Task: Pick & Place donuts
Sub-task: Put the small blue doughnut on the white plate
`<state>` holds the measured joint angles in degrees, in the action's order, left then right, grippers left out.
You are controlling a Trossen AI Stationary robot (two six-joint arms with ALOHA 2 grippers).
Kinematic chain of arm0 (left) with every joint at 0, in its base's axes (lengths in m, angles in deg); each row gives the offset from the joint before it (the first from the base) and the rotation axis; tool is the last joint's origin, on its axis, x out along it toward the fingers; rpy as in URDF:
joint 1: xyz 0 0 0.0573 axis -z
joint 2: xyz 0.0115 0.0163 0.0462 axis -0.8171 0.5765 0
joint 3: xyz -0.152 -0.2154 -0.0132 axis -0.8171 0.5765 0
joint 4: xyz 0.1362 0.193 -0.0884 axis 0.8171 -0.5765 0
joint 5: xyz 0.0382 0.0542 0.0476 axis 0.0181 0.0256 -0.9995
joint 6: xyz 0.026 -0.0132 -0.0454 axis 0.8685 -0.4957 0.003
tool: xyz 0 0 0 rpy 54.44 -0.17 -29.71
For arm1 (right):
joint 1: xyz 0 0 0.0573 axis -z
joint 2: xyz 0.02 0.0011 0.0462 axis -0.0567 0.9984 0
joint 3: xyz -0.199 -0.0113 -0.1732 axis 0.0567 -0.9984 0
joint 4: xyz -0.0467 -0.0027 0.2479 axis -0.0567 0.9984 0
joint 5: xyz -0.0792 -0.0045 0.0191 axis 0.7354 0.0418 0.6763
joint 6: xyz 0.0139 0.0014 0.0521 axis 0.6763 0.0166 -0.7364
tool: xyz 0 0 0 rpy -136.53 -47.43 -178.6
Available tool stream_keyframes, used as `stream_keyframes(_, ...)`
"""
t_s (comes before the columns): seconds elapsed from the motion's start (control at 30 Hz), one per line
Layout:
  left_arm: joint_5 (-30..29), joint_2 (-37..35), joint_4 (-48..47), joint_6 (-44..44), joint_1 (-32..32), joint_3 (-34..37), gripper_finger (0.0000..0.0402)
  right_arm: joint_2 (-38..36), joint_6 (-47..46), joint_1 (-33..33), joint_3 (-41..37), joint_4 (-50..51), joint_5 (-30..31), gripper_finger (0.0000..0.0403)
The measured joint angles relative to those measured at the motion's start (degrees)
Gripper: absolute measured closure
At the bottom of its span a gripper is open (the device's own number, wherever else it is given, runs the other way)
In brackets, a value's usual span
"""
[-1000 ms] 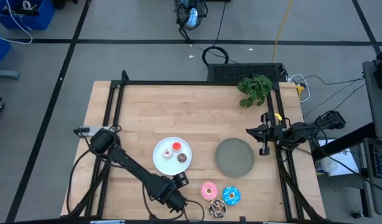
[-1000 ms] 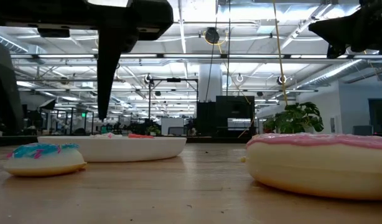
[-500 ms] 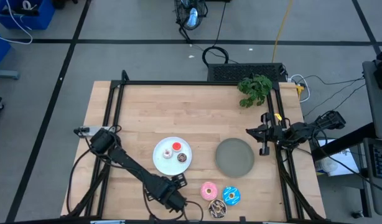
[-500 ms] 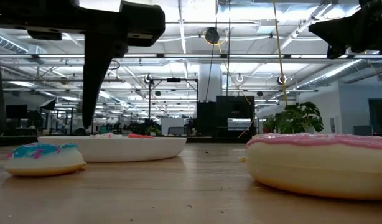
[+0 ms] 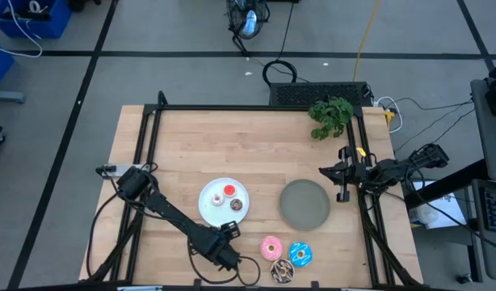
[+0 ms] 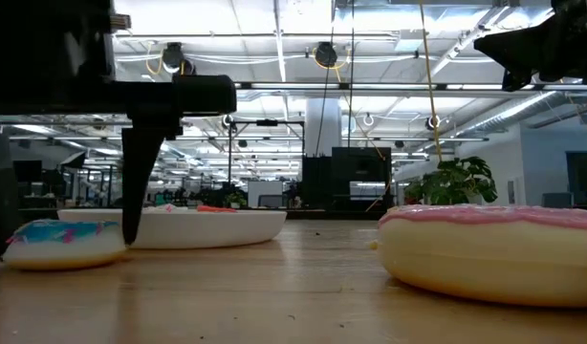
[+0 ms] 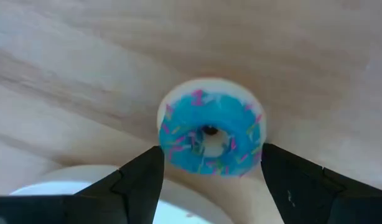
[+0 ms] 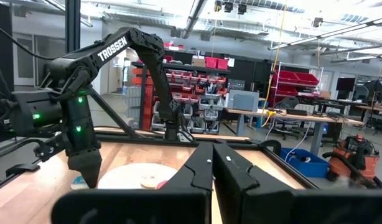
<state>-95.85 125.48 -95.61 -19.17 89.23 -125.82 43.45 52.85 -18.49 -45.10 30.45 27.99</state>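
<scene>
Left gripper [image 7: 209, 180]: jaws apart, one dark finger [image 7: 132, 186] on each side of the tiny blue sprinkled donut [image 7: 209, 132], which lies flat on the wooden table [image 5: 199, 153]. In the low view the finger tips reach down to the table level beside this donut [image 6: 62, 243]; whether they touch it cannot be told. In the high view the left gripper [image 5: 225, 246] stands near the front edge of the table, just in front of the white plate [image 5: 212, 202] and to the left of the larger donuts.

The white plate carries a tiny red donut [image 5: 229, 191], a tiny brown donut [image 5: 235, 205] and a tiny pink-white donut [image 5: 219, 198]. To its right, near the front edge, lie the larger pink donut [image 5: 271, 246], the larger blue donut [image 5: 300, 254] and the larger brown donut [image 5: 282, 272], close together. The grey plate [image 5: 304, 203] sits behind them, to the right of the white plate.

Right gripper [image 5: 326, 170]: fingers together, holding nothing, positioned at the right edge of the table beside the grey plate. A green plant [image 5: 330, 115] stands at the far right corner.
</scene>
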Motion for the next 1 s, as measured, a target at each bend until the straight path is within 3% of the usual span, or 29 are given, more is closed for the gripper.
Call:
stream_keyframes(0.27,-2.27,-0.01,4.34,2.20,0.17,-0.68,0.0133,0.00,0.27,0.00,0.00,0.03,0.00,0.0403)
stream_keyframes(0.67,5.77,-0.01,6.50,0.98,-0.08,-1.40,0.0133,0.00,0.38,0.00,0.00,0.04,0.00,0.0403)
stream_keyframes(1.0,7.92,-0.01,7.79,-1.07,-1.48,-1.40,0.0133,0.00,0.42,0.00,-0.04,0.04,0.00,0.0403)
